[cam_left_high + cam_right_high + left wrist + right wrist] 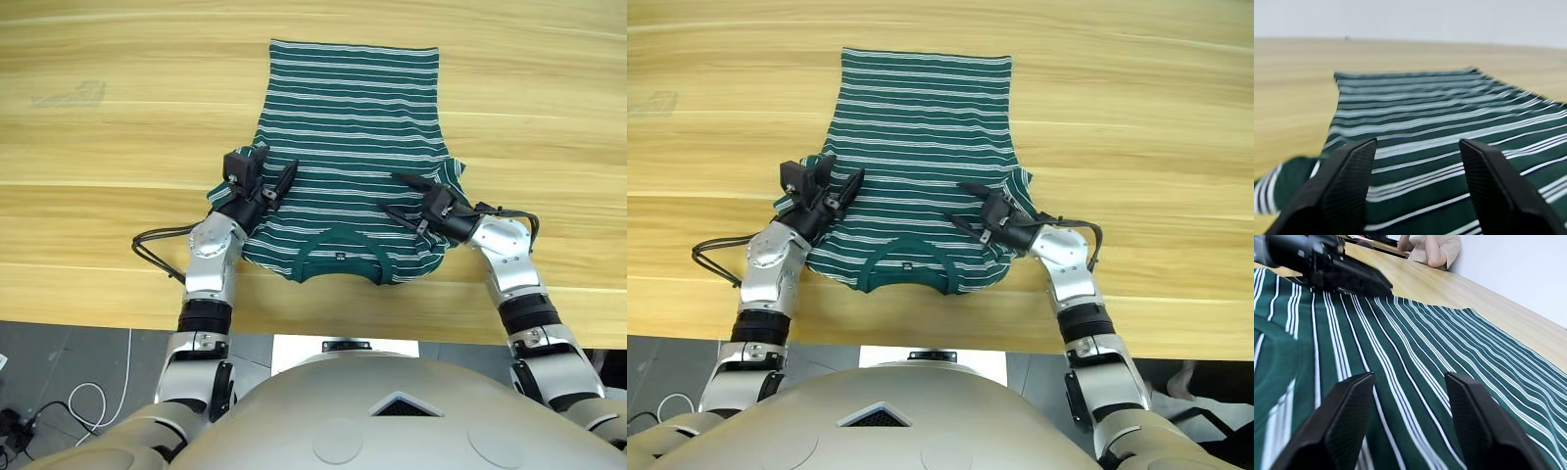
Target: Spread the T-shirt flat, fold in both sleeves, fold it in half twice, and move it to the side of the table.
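A dark green T-shirt with white stripes (348, 127) lies flat on the wooden table (98, 147), collar towards me and hem at the far side. Both sleeves still stick out at the sides of the body. My left gripper (277, 182) hovers open over the shirt's left shoulder area, with bare striped cloth (1420, 142) between its fingers. My right gripper (399, 192) stands open over the right shoulder, fingers pointing inward across the cloth (1410, 382). Neither gripper holds anything.
Bare wooden tabletop stretches wide to the left (88, 196) and right (558, 127) of the shirt. The table's near edge (313, 328) runs just below the collar. Black cables (157, 245) loop from the left wrist.
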`<control>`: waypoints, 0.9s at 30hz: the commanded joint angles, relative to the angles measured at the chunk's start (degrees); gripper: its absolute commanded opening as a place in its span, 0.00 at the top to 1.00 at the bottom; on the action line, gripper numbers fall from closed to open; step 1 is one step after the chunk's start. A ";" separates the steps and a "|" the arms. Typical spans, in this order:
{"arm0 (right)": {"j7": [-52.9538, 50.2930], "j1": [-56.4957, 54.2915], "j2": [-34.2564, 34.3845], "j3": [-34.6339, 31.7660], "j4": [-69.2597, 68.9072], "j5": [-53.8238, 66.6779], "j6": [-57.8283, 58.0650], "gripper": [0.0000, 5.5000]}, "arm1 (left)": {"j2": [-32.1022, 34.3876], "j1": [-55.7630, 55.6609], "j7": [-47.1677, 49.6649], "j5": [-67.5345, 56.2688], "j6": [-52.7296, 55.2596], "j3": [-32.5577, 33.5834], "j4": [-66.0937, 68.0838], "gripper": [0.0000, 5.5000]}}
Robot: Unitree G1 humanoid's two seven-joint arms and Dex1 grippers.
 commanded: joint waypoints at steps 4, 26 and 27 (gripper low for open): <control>-1.36 2.40 -3.98 -2.05 0.27 -1.34 2.65 0.52 | -1.01 8.64 3.96 -0.14 5.41 2.67 -3.99 0.44; 1.67 7.68 -0.01 -3.71 -14.83 13.57 -4.24 0.52 | -6.15 8.35 -8.56 -8.79 -7.01 6.05 -4.21 0.44; 1.68 7.63 0.32 -4.06 -16.65 15.03 -3.41 0.52 | -6.03 8.29 -9.57 -9.19 -7.30 6.04 -4.66 0.44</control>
